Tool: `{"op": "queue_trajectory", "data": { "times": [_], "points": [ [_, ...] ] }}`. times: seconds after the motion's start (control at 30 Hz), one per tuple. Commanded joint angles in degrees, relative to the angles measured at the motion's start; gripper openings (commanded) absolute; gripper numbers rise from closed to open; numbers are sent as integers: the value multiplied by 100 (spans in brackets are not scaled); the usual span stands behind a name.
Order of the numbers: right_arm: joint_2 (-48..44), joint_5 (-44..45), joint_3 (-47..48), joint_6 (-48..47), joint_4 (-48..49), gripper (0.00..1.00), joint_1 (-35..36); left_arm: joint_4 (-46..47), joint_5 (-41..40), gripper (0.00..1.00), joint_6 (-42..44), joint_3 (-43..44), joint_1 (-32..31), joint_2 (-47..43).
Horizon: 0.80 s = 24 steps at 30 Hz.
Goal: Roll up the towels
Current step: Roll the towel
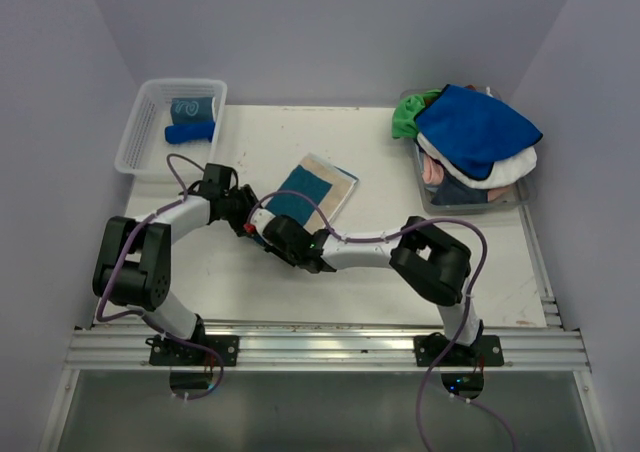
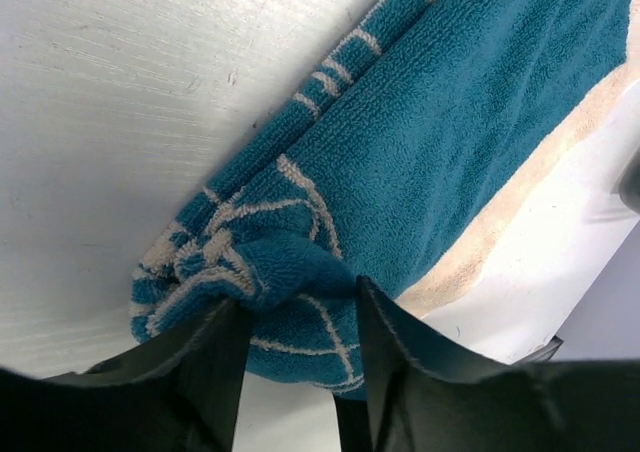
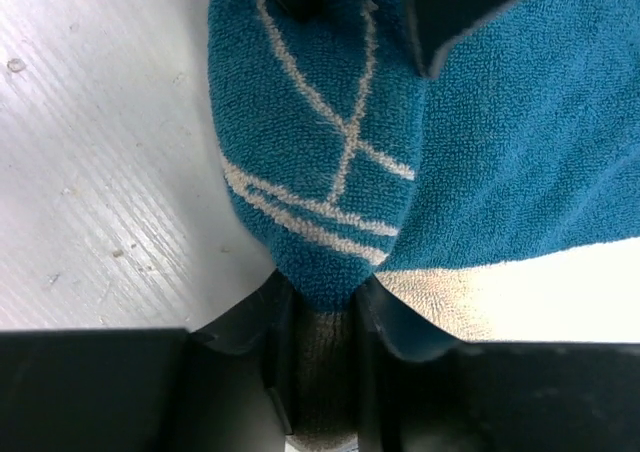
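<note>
Wrist views show the left gripper (image 2: 298, 297) opening around the teal towel (image 2: 450, 132) and the right gripper clenched on it, bunched between the jaws; overhead, the arms (image 1: 355, 250) hide both sets of jaws.

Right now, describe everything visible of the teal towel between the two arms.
The teal towel is looped terry with thin cream line patterns and a beige border, lying mostly flat on the white table. Its near edge is bunched into a thick fold; the left gripper is opening around that fold and the right gripper has jaws closed on it.
</note>
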Motion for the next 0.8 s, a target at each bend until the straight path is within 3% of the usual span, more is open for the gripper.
{"op": "queue_trajectory", "data": {
  "times": [0.0,0.13,0.33,0.43,0.77],
  "points": [
    [-16,-284,-165,227,5,22,-125,-313,-252,53,192,128,-28,-73],
    [-280,-1119,-262,587,-100,15,-380,-550,-243,73,263,242,16,-345],
    [-483,-2709,-288,1158,-320,6,-827,-919,-243,86,368,409,209,-828],
    [-536,-3525,-384,1545,-259,2,-1091,-1095,-261,87,395,444,341,-1048],
    [-483,-4820,-490,2284,-118,0,-1567,-1192,-200,87,333,-109,429,-1778]
  ]
}}
